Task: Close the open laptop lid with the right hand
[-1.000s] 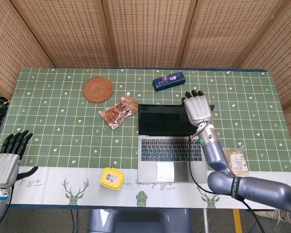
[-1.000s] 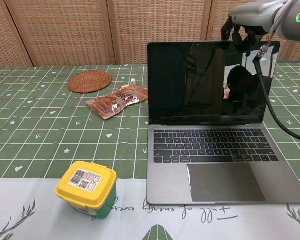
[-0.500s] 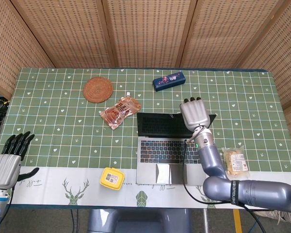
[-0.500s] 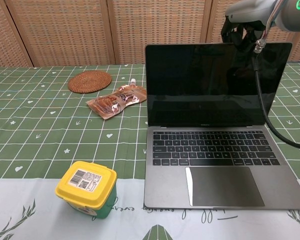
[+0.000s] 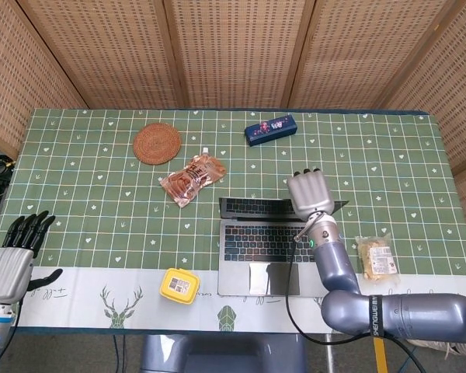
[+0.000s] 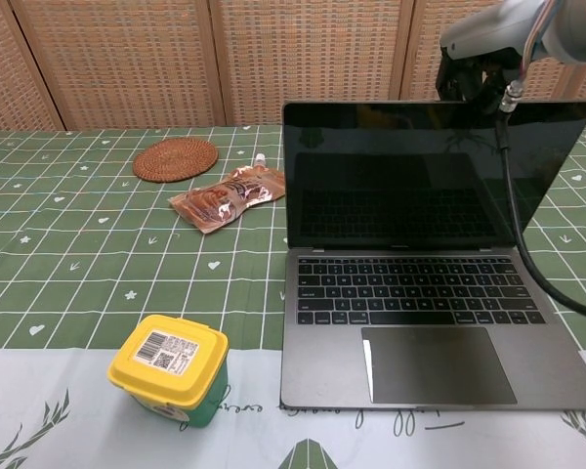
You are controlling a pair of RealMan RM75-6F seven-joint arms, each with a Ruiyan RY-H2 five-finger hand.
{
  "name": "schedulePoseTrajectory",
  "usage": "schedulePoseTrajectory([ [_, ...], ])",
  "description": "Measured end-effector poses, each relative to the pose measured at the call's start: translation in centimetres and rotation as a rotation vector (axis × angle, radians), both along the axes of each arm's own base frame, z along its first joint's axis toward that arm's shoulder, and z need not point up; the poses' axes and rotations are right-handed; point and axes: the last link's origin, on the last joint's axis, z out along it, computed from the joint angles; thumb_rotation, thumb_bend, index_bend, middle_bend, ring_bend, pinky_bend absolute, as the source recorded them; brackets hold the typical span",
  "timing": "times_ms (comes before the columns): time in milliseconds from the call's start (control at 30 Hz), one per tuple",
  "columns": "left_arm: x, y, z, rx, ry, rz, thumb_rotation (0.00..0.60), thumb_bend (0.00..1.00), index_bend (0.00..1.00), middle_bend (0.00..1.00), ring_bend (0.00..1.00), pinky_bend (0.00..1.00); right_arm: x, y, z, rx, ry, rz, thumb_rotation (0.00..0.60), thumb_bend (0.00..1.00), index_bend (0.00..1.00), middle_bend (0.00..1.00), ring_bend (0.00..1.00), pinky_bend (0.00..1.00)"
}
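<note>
The laptop [image 5: 270, 245] sits near the front edge of the desk [image 5: 101, 186], its lid [image 6: 425, 176] partly tipped toward the keyboard but not shut. The right hand [image 5: 311, 194] rests on the lid's top edge with its fingers [image 5: 304, 174] draped over the back, gripping nothing; how far they curl I cannot tell. The left hand [image 5: 14, 252] hangs off the desk's front left corner, fingers apart and empty. A yellow-lidded tub [image 5: 178, 285] stands just left of the laptop, a brown snack pouch [image 5: 190, 179] lies behind it, a round woven coaster [image 5: 158, 143] and a blue box [image 5: 270, 129] farther back, and a clear packet of biscuits [image 5: 376, 257] beside the right arm.
</note>
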Motion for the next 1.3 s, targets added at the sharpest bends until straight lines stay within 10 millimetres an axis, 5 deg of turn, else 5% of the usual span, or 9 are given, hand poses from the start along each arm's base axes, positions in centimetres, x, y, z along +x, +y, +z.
schedulePoseTrajectory([
  [1300,0.1,-0.3,0.5,-0.007,-0.012,0.0,0.6,0.13,0.0,0.0,0.0,0.0,3.6,3.7,-0.1,0.084,0.209,-0.132,0.6,1.0,0.6,0.43,0.32,0.39],
])
